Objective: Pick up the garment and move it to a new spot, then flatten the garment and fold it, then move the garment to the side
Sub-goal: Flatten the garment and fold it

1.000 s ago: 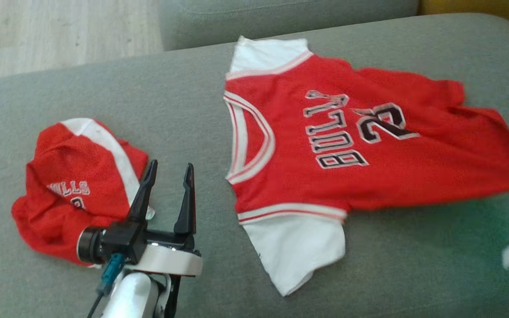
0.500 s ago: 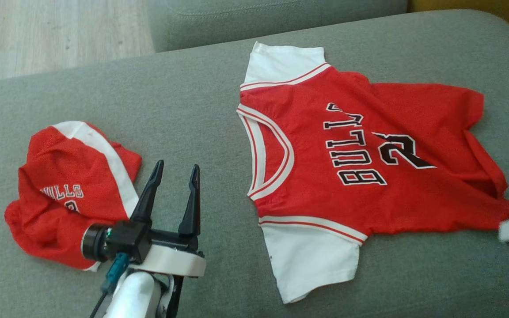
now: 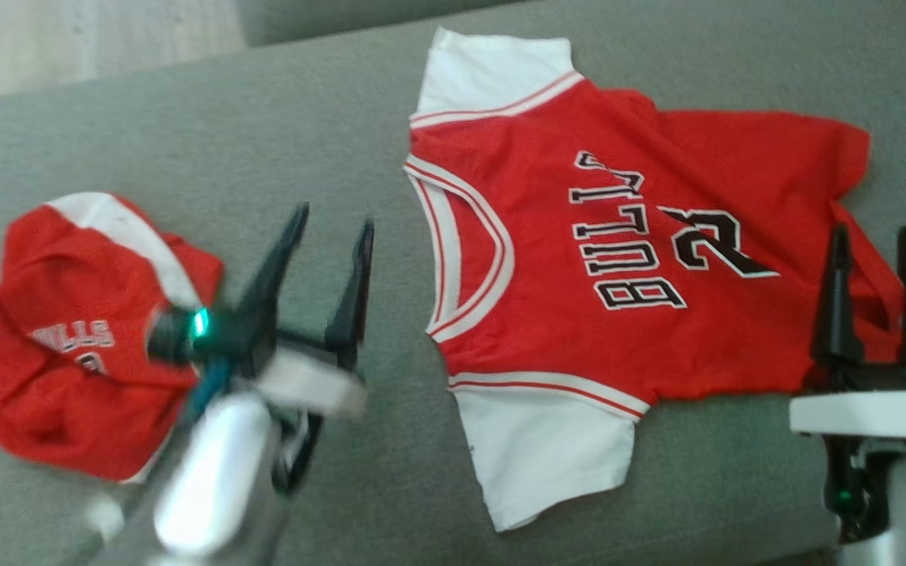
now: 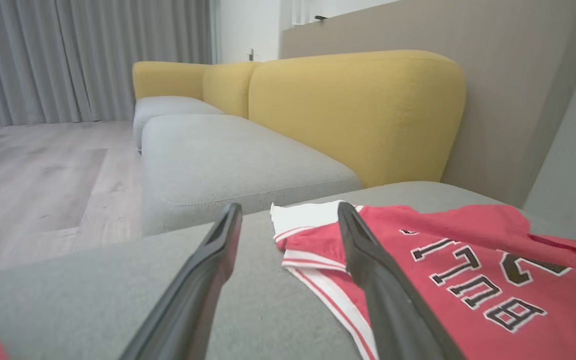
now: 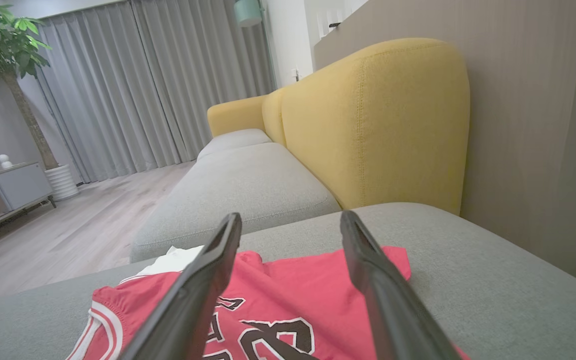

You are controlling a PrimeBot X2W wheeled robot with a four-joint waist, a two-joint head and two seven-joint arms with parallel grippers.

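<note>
1. A grey sofa cushion lies under everything, and a yellow backrest rises at 12 o'clock in my wrist views.
2. The red Bulls jersey lies spread on the cushion from the centre toward 3 o'clock, with its collar pointing to 9 o'clock.
3. Crumpled red Bulls shorts sit at 8 o'clock, well apart from the jersey.
4. My left gripper is at 7 o'clock between the two garments, fingers spread and empty.
5. My right gripper is at 4 o'clock over the jersey's hem, fingers spread and pinching nothing.
</note>
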